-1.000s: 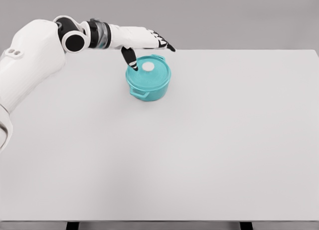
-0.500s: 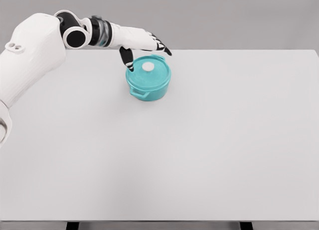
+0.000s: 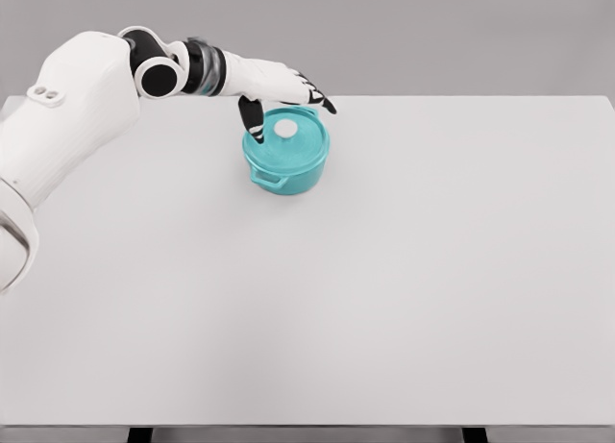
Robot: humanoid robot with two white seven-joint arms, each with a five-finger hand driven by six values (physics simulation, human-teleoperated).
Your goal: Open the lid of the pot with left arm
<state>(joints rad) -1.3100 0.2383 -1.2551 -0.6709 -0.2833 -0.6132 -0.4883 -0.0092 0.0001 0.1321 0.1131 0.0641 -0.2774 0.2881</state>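
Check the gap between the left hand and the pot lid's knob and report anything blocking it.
Nothing visible blocks it. The left hand hovers over the teal pot, thumb hanging beside the white knob on the lid, which is on the pot. No other object stands on the table.

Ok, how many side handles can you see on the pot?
2: one handle on the pot's near-left side, one at its far rim beside the left hand.

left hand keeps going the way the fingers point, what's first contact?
Likely nothing: the left hand points right, across the far rim of the teal pot, fingers spread above the lid. Beyond lies bare table. Depth is unclear.
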